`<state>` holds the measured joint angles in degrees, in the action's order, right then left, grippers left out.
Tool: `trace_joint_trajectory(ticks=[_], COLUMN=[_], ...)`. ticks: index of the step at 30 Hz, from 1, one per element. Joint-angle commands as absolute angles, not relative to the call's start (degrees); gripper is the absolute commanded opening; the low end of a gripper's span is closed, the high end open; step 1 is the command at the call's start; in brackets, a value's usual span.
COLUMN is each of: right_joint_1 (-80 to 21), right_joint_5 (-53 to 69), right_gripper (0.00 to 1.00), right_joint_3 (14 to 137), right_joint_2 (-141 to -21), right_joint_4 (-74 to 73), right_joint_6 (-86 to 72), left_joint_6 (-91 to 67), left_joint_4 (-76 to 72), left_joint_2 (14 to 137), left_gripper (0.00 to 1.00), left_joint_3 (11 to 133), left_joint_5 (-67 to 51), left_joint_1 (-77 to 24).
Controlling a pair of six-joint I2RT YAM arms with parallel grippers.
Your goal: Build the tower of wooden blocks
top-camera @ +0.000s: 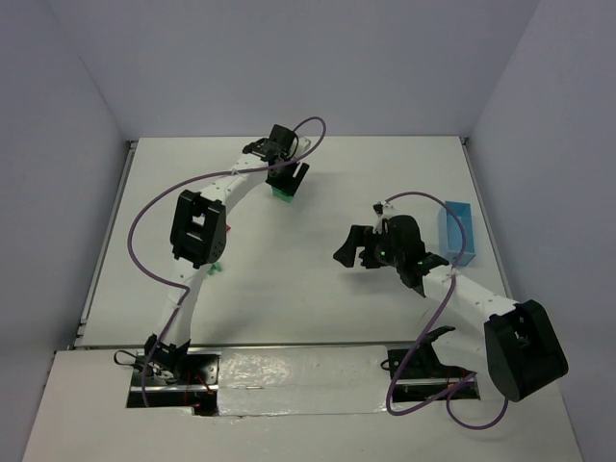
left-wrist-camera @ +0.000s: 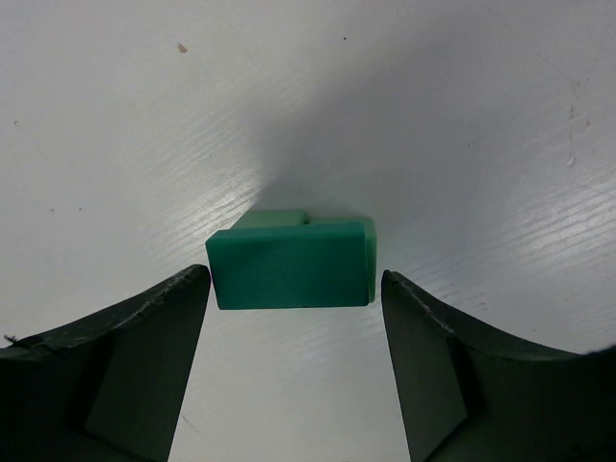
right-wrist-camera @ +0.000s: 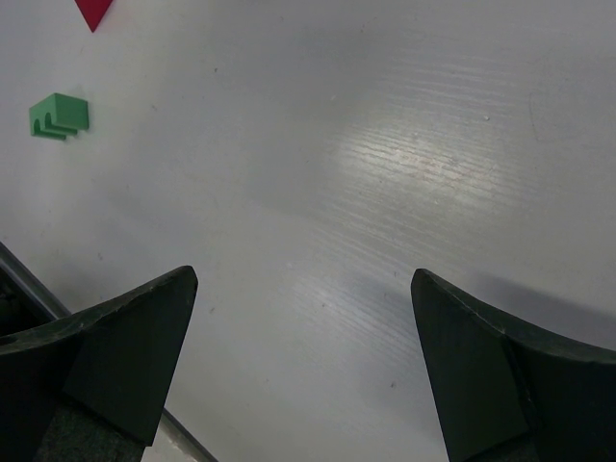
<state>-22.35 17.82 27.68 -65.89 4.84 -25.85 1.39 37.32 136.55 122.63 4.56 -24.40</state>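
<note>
Green stack (left-wrist-camera: 292, 262) sits on the counter (left-wrist-camera: 115, 115), far middle. It's a flat green brick on top of another green piece that peeks out behind its far edge, and the top brick looks slightly skewed.

Left tool (left-wrist-camera: 294, 281) is released: jaws flank the top brick with a gap each side, grasping nothing. We read this as the place/adjust step. To do it well we'd pull straight up with no sideways drag. If regrasping, we'd centre first and close evenly.

Not yet stacked: green stepped block (right-wrist-camera: 58, 115) and red wedge (right-wrist-camera: 93, 12), loose near the left arm's elbow.

Right tool (right-wrist-camera: 304, 277) is released too, holding nothing, over the counter. Light blue tray (top-camera: 455, 231) is well apart, at right.
</note>
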Motion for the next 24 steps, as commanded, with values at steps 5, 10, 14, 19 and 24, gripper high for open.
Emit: trace_joint_trajectory(ticks=[5, 10, 14, 19, 24], right_joint_1=[-22.9, -23.1, -23.2, -23.3, -23.5], right_joint_5=[17.8, 17.9, 17.9, 17.8, 17.8], right_gripper=[1.00, 1.00, 1.00, 1.00, 1.00], right_joint_3=[29.4, 29.4, 29.5, 29.6, 29.8], right_joint_2=[-66.2, -66.4, -66.5, -66.5, -66.7], right_joint_4=[6.3, 6.3, 6.3, 6.2, 6.1], right_joint_6=[-24.9, -24.9, -24.8, -24.7, -24.6], left_joint_6=[2.7, 3.1, 3.5, 3.9, 4.0], left_joint_4=[36.9, 36.9, 36.7, 36.5, 36.6], left_joint_2=[135.9, 136.0, 135.6, 135.3, 135.3], left_gripper=[0.84, 0.83, 0.83, 0.83, 0.83], left_joint_3=[124.6, 124.5, 124.0, 123.5, 123.1], left_joint_5=[4.3, 4.6, 4.4, 4.3, 3.9], left_joint_1=[-24.1, -24.1, -24.1, -24.1, -24.0])
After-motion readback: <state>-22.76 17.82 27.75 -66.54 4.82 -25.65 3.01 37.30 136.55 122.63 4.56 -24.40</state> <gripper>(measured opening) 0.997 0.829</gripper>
